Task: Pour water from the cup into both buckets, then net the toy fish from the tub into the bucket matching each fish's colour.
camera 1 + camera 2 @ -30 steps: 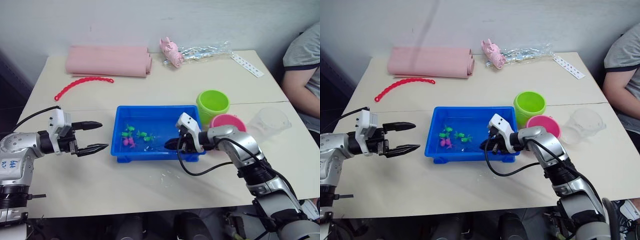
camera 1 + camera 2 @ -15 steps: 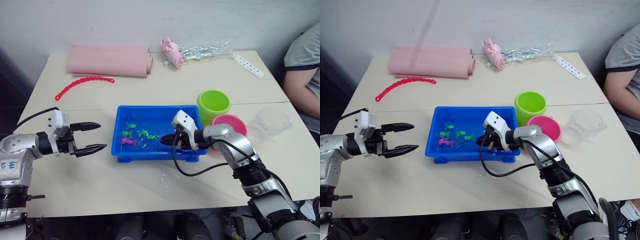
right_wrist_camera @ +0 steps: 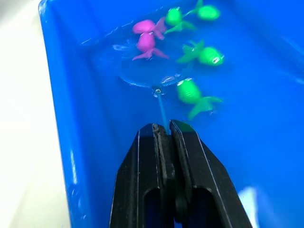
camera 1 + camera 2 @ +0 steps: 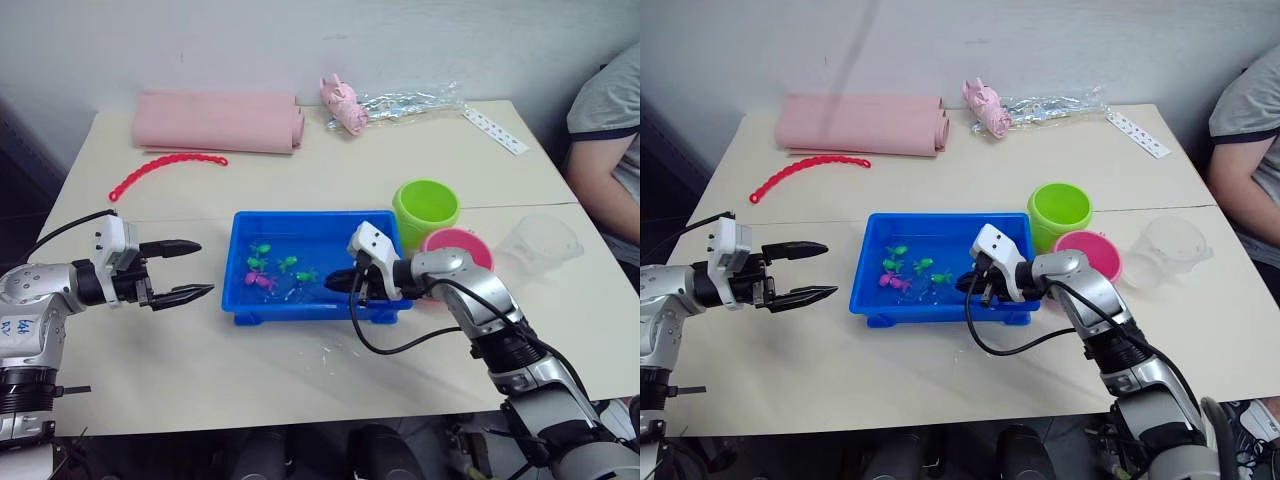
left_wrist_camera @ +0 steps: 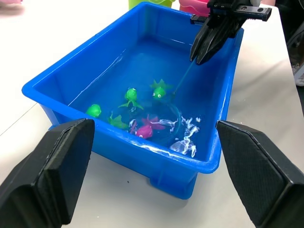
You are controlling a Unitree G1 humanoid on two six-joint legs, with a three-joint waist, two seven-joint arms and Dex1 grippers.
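Presumably to scoop fish, right fingers pinch the blue-rimmed hoop net's wire in the blue plastic tub; left fingers hang spread beside the tub's left edge.

Green and pink toy fish in blue tub.

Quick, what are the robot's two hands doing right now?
Left gripper: open, holding nothing, beside the tub.
Right gripper: shut on the net.

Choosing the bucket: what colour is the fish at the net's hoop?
Pink fish, clearest in the right wrist view.
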